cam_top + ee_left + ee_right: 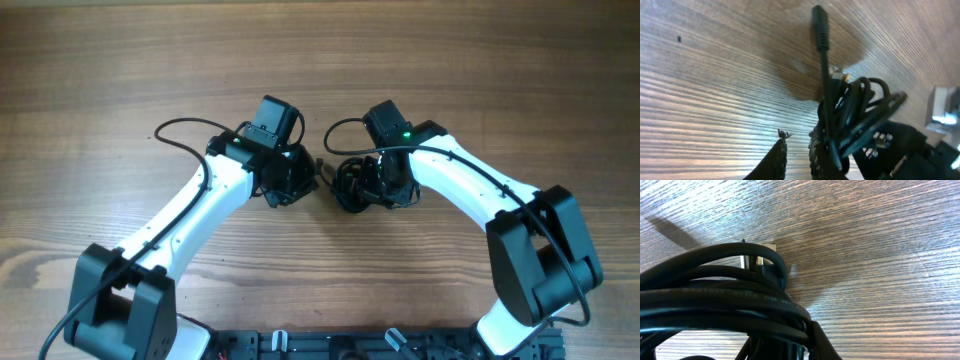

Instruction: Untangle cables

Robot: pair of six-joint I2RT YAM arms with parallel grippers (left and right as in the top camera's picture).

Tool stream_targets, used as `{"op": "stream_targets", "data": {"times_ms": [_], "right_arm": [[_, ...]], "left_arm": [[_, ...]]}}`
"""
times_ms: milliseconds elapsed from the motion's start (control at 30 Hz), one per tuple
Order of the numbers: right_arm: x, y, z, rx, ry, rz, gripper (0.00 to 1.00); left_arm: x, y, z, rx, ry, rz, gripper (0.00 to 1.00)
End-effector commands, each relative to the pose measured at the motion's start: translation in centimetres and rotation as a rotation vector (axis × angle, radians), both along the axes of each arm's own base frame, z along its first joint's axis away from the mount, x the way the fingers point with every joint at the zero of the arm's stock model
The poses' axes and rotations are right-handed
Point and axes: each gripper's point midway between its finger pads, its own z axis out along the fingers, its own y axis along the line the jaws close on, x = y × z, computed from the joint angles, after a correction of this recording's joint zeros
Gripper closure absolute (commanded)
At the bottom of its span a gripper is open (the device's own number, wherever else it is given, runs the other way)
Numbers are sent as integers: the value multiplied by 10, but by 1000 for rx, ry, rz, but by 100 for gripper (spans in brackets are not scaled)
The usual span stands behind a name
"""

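Observation:
The cables [348, 182] are a small black bunch on the wooden table between my two grippers. In the right wrist view their thick loops [715, 300] fill the lower left, and a silver plug end [759, 260] pokes out on top. My right gripper [782, 336] is shut on this bunch. In the left wrist view the bunch [855, 115] hangs just right of my left gripper [798, 139], and one black plug [820, 25] sticks out away from it. The left fingers stand a little apart, with only bare wood between them. Overhead, the left gripper [305, 180] sits just left of the bunch.
Both white arms reach in from the near edge, and each has its own thicker black wire looping beside its wrist [185, 135]. Bare wooden table [120, 60] surrounds the grippers. A black rail [330, 345] runs along the front edge.

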Motion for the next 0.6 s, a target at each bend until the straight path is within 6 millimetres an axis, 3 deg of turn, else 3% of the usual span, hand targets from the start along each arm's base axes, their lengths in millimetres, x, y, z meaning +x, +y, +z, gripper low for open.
{"op": "stream_targets", "data": {"times_ms": [0, 200, 367, 567], "right_arm": [[3, 6, 1, 22, 10, -10, 95], [4, 6, 1, 25, 5, -10, 95], [5, 7, 1, 25, 4, -9, 95], [5, 7, 1, 26, 3, -10, 95]], "left_arm": [[-5, -4, -13, -17, 83, 43, 86], [0, -15, -20, -68, 114, 64, 87], [14, -32, -8, -169, 60, 47, 84], [11, -33, -12, -163, 85, 60, 82]]}}
